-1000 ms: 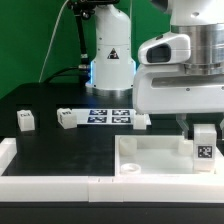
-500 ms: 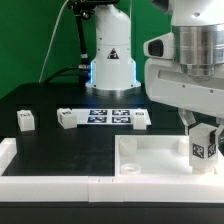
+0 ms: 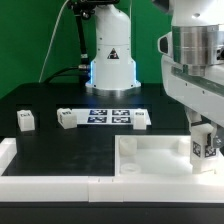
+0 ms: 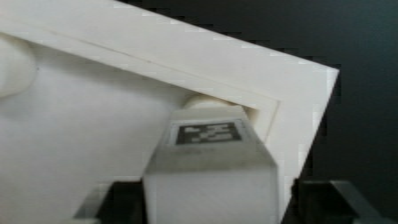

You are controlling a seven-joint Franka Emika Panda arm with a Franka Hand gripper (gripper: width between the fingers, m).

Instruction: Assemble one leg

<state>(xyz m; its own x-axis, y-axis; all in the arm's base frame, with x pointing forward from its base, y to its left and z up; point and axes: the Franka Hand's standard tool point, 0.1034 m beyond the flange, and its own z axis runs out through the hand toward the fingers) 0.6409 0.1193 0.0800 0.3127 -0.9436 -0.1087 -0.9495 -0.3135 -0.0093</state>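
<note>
My gripper (image 3: 201, 128) is shut on a leg (image 3: 201, 143), a small white block with a black-and-white tag. It holds the leg upright over the corner of the large white tray-like piece (image 3: 150, 158) at the exterior view's right. In the wrist view the leg (image 4: 214, 150) sits between my dark fingers (image 4: 125, 203), its far end at the tray piece's corner (image 4: 267, 95). I cannot tell whether it touches the corner hole. Three more legs stand on the black table: one (image 3: 26, 120) at the exterior view's left, one (image 3: 66, 118) beside it, one (image 3: 140, 120) further right.
The marker board (image 3: 110, 116) lies between two of the loose legs in front of the robot base (image 3: 110, 60). A white rail (image 3: 50, 182) runs along the table's front edge and joins the tray-like piece.
My wrist has turned about its upright axis, so the held leg's tag now faces more to the side. The leg stays over the tray piece's right corner. The loose legs have not moved.
</note>
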